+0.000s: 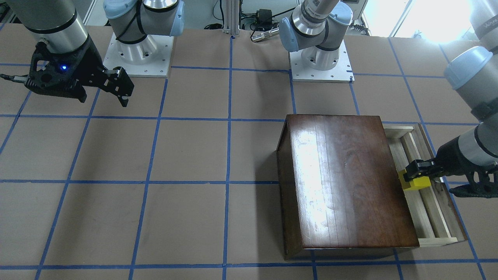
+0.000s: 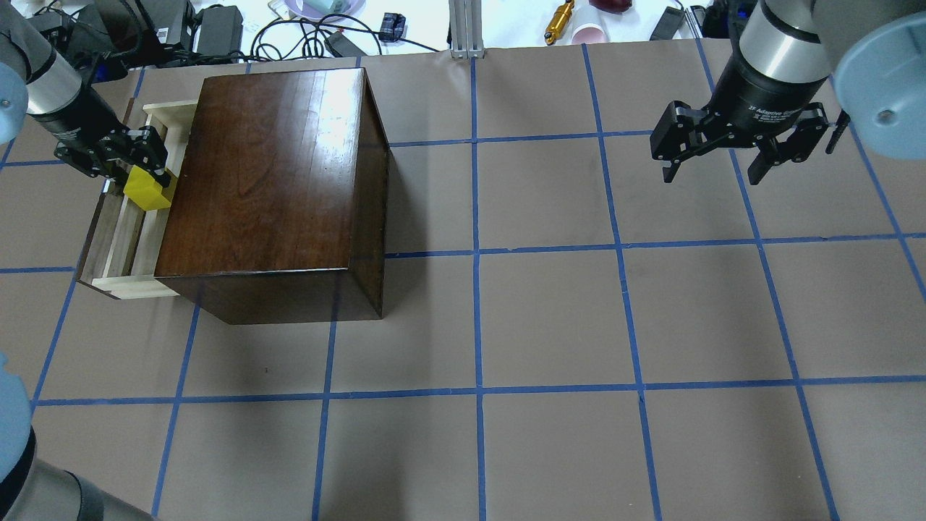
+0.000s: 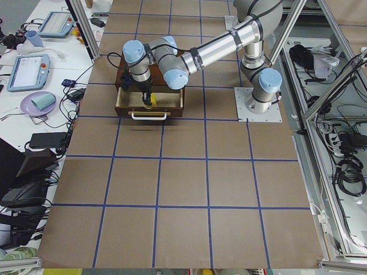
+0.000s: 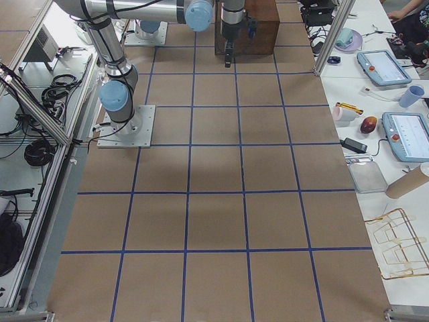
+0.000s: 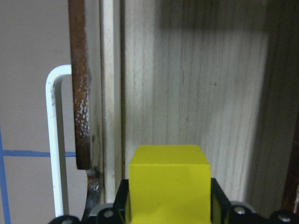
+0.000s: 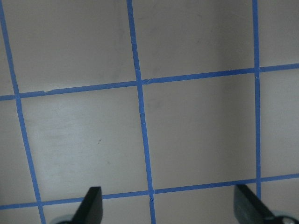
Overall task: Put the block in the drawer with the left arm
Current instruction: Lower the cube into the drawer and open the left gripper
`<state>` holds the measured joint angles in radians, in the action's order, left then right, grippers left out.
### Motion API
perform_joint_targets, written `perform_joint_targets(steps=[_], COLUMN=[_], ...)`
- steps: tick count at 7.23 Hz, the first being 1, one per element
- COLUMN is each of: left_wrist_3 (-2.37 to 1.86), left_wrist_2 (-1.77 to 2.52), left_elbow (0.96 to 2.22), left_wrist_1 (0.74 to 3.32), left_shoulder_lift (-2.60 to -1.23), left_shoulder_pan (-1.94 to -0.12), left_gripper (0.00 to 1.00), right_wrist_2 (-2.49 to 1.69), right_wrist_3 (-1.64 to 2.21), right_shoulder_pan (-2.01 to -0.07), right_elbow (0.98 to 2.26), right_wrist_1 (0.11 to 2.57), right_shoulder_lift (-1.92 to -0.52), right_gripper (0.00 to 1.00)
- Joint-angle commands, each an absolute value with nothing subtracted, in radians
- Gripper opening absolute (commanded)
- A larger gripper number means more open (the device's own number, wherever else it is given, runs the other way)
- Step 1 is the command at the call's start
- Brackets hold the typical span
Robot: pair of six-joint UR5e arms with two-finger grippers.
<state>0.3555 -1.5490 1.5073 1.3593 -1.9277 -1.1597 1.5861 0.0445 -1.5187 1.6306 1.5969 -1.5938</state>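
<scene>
The yellow block [image 2: 148,189] is gripped between the fingers of my left gripper [image 2: 147,175], over the open drawer [image 2: 119,231] of the dark-brown cabinet [image 2: 268,166]. In the front-facing view the block [image 1: 415,182] hangs over the drawer's pale wooden channel [image 1: 432,210], next to the cabinet's edge. The left wrist view shows the block [image 5: 168,186] above the drawer floor [image 5: 196,93]; I cannot tell whether they touch. My right gripper [image 2: 712,174] is open and empty, well above the table at the far right, also seen in its wrist view [image 6: 170,205].
The drawer has a white handle [image 5: 51,140] on its dark front panel. The arm bases [image 1: 136,50] [image 1: 321,58] stand at the robot's side of the table. Cables and small items [image 2: 304,29] lie beyond the far edge. Blue tape lines cross the brown table [image 2: 550,318].
</scene>
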Motion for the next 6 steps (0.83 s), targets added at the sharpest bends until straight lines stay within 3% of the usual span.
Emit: perform_joint_targets(steps=[1,6], left_wrist_3=[0.351,0.342], left_wrist_2=[-1.549,-1.555], left_elbow=[1.509,1.491], left_wrist_1=[1.355,1.411], left_shoulder_lift=[-1.933,-1.858], left_shoulder_pan=[-1.16,-1.167], left_gripper=[0.98,1.0], right_wrist_2=[1.586,1.586], right_wrist_3=[0.044,0.044], right_shoulder_pan=[-1.519,-1.519], right_elbow=[1.631,1.631], right_wrist_1=[1.597,1.597], right_shoulder_lift=[-1.594,-1.594], right_gripper=[1.0,1.0])
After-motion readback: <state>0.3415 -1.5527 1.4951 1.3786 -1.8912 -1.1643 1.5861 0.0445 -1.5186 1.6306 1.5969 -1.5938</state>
